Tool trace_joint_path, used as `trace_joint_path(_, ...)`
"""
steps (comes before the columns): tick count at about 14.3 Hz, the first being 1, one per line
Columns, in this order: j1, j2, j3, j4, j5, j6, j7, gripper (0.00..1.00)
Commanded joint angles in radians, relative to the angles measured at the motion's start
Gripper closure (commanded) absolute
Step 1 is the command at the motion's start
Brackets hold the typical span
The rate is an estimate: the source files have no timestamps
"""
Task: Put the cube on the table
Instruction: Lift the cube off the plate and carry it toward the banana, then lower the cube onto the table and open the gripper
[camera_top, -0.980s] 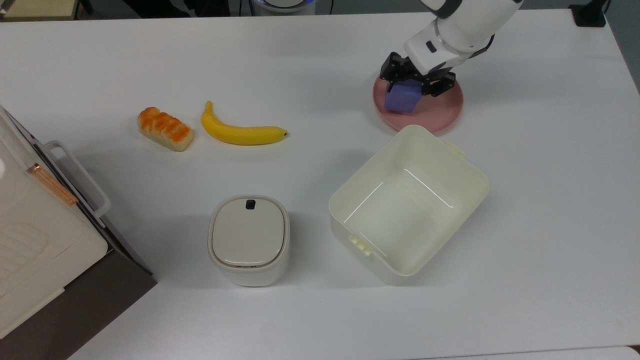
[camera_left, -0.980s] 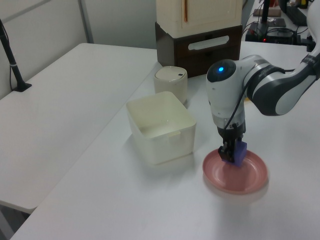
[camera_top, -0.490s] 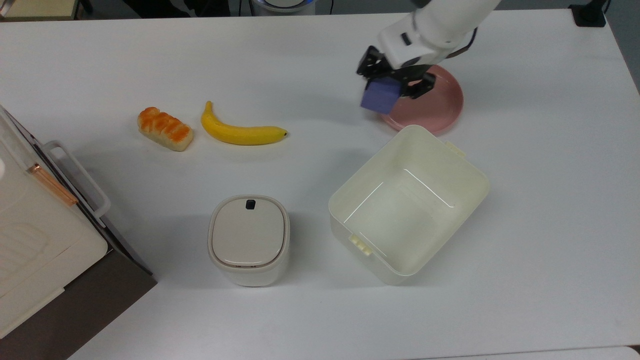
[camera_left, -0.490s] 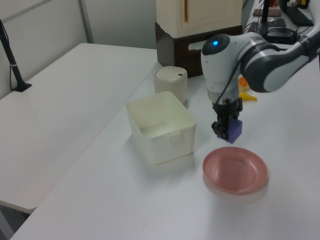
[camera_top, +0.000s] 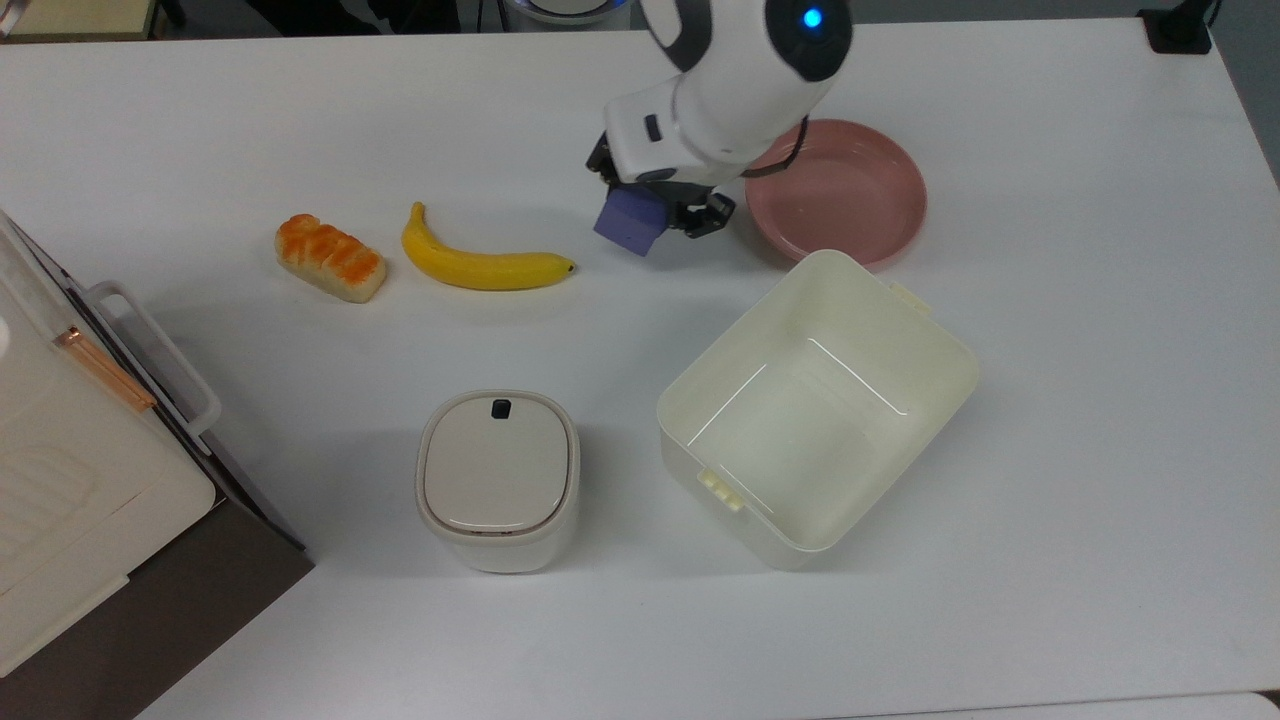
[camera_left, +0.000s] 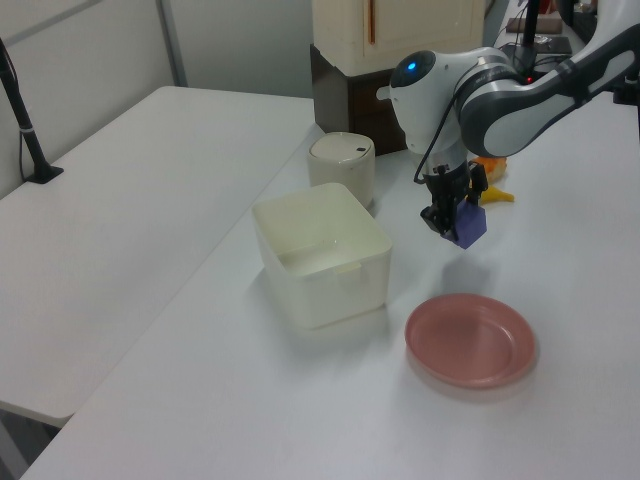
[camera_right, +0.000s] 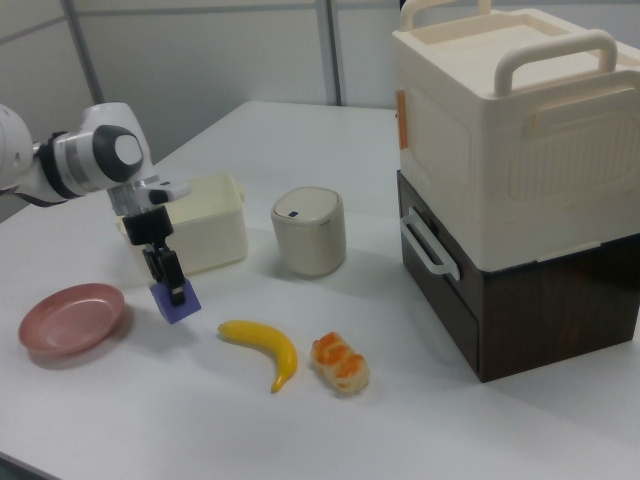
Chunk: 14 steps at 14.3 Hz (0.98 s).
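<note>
The end effector (camera_top: 655, 205) grips the cube (camera_top: 630, 224) between its fingers, in the upper middle of the top view, above the tabletop (camera_top: 1050, 450) between the banana (camera_top: 482, 262) and the pink plate (camera_top: 850, 195), which is bare. At lower centre the cream open box (camera_top: 815, 410) holds nothing; the small bin (camera_top: 497, 480) is lidded.

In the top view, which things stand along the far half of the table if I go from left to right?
Bread roll → banana → cube, held in the gripper above the table → pink plate.
</note>
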Motion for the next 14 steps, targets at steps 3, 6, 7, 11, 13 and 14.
trace_joint_path(3,0.014,-0.013,-0.013,-0.010,-0.034,-0.090,-0.013,0.00)
trace_joint_path(6,0.014,-0.011,-0.014,-0.008,-0.040,-0.090,-0.013,0.00)
trace_joint_path(7,0.013,-0.011,-0.014,-0.008,-0.047,-0.090,-0.015,0.00)
trace_joint_path(11,-0.004,-0.028,-0.016,0.000,-0.057,-0.083,-0.041,0.00)
trace_joint_path(13,-0.042,-0.082,-0.019,0.019,-0.041,-0.082,-0.132,0.00)
trace_joint_path(14,-0.058,-0.106,-0.031,0.033,-0.036,-0.087,-0.183,0.00)
